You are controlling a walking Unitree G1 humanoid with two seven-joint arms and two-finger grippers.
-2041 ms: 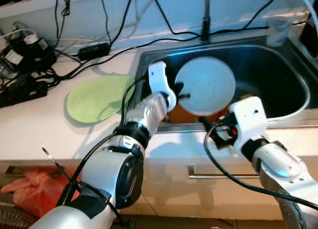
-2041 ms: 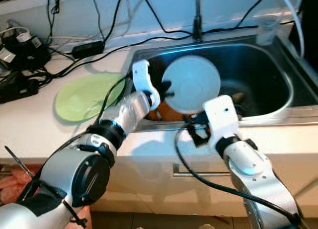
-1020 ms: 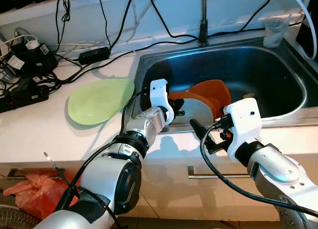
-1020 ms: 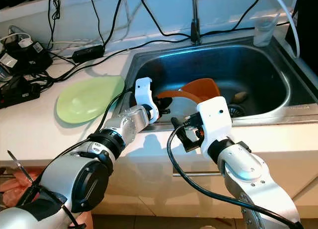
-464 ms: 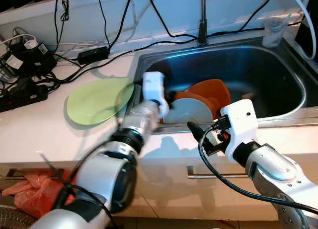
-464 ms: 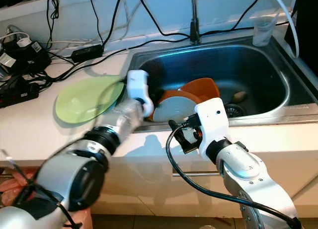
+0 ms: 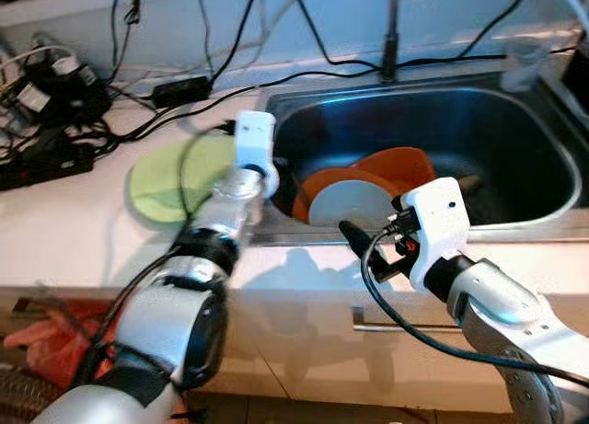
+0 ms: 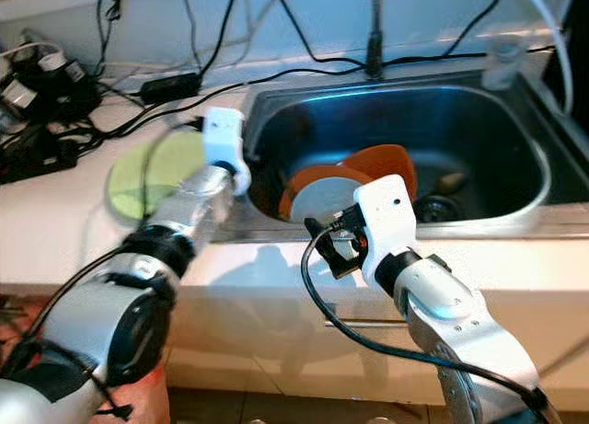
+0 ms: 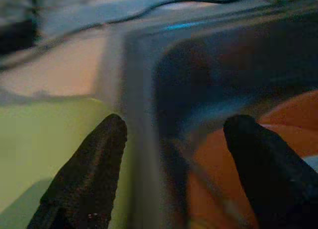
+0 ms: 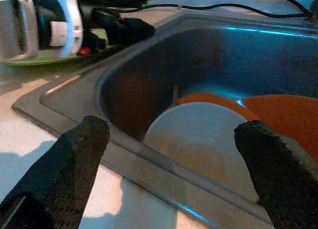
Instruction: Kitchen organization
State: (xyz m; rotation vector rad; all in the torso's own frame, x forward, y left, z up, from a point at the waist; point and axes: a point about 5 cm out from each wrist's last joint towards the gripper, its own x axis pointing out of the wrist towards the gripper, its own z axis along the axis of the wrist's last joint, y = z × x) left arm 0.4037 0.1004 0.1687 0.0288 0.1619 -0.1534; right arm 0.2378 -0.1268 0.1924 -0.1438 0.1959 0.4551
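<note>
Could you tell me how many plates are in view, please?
4: a white plate and two orange plates leaning in the sink, a green plate on the counter. More may be hidden.

the silver left arm reaches from the lower left of the head views up toward the middle, its white wrist housing uppermost; the left gripper (image 9: 171, 154) has its two long black fingers (image 9: 92, 172) spread wide. the silver right arm comes in from the lower right, and the right gripper (image 10: 171, 177) likewise holds its black fingers (image 10: 69, 164) wide apart, clasping nothing.
</note>
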